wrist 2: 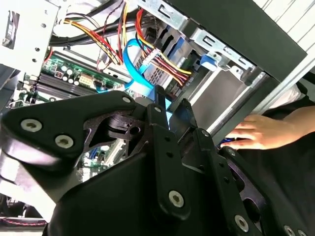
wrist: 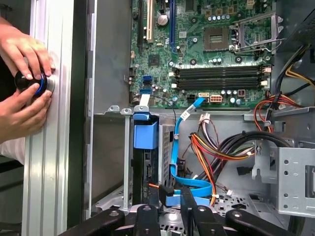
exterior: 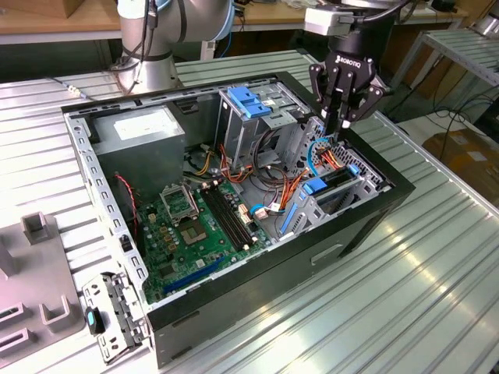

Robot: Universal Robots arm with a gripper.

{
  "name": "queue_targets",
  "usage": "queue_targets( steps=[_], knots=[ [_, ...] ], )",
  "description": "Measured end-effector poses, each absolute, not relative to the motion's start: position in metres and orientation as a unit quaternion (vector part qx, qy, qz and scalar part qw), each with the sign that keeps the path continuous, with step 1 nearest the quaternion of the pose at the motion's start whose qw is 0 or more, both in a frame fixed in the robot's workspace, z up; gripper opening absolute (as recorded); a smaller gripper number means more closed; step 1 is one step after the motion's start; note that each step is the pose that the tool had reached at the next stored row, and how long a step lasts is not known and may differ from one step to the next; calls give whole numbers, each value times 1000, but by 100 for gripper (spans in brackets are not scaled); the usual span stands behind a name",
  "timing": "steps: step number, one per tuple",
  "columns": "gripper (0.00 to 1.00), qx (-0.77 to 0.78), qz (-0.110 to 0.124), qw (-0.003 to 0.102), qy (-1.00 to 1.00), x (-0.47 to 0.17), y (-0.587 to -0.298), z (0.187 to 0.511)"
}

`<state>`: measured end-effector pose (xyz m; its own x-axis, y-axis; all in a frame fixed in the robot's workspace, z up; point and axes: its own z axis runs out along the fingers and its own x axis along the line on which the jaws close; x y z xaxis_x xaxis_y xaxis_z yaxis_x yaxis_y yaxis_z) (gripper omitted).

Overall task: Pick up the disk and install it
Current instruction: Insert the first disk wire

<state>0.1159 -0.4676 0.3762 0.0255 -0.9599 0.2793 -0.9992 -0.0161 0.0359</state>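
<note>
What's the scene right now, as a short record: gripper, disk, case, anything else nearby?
gripper: above the drive bay at the open computer case's front end, fingers close together
grasp: nothing visibly held
disk: sitting on edge in the bay, blue carrier on its end
cables: blue flat cable and coloured power wires beside the bay
case: lying open on the metal table
person: hands on a knob on the table beside the case

motherboard [exterior: 187, 234] green | cage top [exterior: 249, 101] blue | tool [exterior: 344, 118] black | flat cable [wrist: 189, 184] blue
</note>
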Motion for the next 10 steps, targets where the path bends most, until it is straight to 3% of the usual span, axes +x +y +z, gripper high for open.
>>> queue_targets(
  steps=[7,9,10],
  knots=[
    [31,706,96,120,-691,116,-468,374],
    [13,706,97,121,-691,116,-468,374],
    [13,706,98,122,-691,116,-468,374]
  ],
)
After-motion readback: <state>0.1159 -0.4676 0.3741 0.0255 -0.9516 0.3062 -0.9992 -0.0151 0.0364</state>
